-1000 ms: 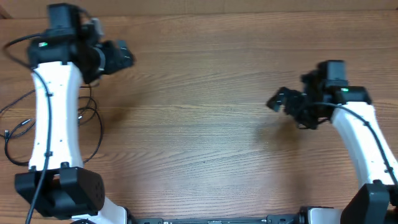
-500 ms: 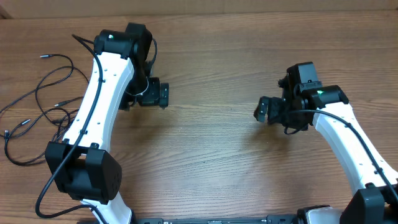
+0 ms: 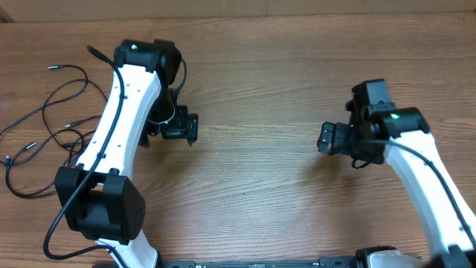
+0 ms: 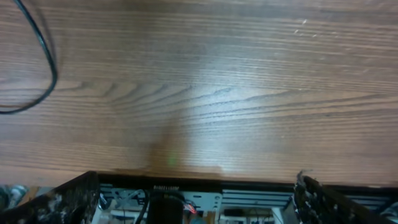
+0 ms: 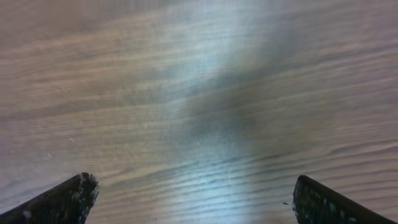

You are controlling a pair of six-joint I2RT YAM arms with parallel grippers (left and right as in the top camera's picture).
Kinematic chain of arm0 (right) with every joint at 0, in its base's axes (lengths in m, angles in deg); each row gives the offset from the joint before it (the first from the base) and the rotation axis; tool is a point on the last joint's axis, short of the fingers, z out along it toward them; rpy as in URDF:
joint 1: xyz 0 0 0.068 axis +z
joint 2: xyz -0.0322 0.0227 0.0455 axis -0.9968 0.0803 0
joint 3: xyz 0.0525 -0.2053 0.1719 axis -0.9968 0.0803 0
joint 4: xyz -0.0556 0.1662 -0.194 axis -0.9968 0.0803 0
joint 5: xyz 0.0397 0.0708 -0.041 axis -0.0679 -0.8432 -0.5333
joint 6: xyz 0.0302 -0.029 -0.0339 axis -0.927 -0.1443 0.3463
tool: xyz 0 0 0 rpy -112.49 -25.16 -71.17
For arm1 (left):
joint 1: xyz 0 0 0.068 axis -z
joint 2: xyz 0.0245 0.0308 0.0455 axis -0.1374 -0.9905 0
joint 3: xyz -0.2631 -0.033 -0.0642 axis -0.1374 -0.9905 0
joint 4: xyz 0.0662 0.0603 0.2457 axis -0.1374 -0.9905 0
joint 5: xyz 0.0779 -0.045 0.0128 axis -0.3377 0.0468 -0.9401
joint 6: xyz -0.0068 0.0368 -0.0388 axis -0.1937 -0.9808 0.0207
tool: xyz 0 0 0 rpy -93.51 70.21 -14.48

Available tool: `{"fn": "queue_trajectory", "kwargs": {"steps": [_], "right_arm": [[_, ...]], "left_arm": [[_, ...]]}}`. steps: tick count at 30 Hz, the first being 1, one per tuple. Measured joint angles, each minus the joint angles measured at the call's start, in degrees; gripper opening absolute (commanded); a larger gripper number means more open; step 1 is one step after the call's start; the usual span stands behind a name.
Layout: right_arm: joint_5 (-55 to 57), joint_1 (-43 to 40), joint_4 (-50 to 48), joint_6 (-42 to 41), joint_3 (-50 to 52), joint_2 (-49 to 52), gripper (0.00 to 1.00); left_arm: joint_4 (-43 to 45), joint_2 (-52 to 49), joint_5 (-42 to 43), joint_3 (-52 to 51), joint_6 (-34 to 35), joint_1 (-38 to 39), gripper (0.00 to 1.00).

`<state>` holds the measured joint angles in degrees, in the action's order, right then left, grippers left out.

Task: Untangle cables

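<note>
left tool [image 3: 182,128] and right tool [image 3: 326,138], two in all, both open and empty above tabletop [image 3: 253,82]; tangled black cables [image 3: 46,112], count unclear.

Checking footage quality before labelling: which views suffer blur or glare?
Overhead: sharp and evenly lit, cables crisp, only faint shadows. Left wrist: pale glare patch in the middle of the table, grain still readable. Right wrist: grain smeared and soft, with a broad bluish glare down the middle.

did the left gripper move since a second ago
Yes. In the overhead view the left gripper has swung rightward and away from the far edge of the table, ending nearer the table's middle.
</note>
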<state>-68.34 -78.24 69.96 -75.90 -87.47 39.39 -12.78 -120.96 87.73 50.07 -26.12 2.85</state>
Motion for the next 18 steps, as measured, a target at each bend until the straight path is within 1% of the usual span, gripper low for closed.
{"fn": "queue_trajectory", "kwargs": {"steps": [2,4,9,13,15,17,18], "right_arm": [[1.49,0.00,-0.94,-0.02,0.00,-3.69,1.00],[2.84,0.00,-2.78,0.02,0.37,-7.17,1.00],[4.50,0.00,-6.05,0.00,4.00,-15.89,1.00],[5.05,0.00,-6.88,-0.09,9.79,-22.88,1.00],[5.16,0.00,-7.15,-0.68,12.48,-26.73,1.00],[5.33,0.00,-7.15,-0.94,14.40,-31.17,1.00],[5.44,0.00,-7.15,-1.07,14.99,-33.48,1.00]], "left_arm": [[2.29,0.94,0.02,-3.80,0.15,0.33,1.00],[6.64,2.95,0.00,-7.96,0.33,0.83,0.99],[16.35,12.70,0.00,-19.47,1.05,2.54,1.00],[25.70,24.44,0.02,-28.92,1.16,3.58,1.00],[31.89,31.82,-0.09,-34.45,1.29,4.35,0.99],[34.21,37.75,-0.20,-37.66,1.60,5.07,0.99],[35.85,44.00,-0.37,-40.35,2.45,5.55,1.00]]}}
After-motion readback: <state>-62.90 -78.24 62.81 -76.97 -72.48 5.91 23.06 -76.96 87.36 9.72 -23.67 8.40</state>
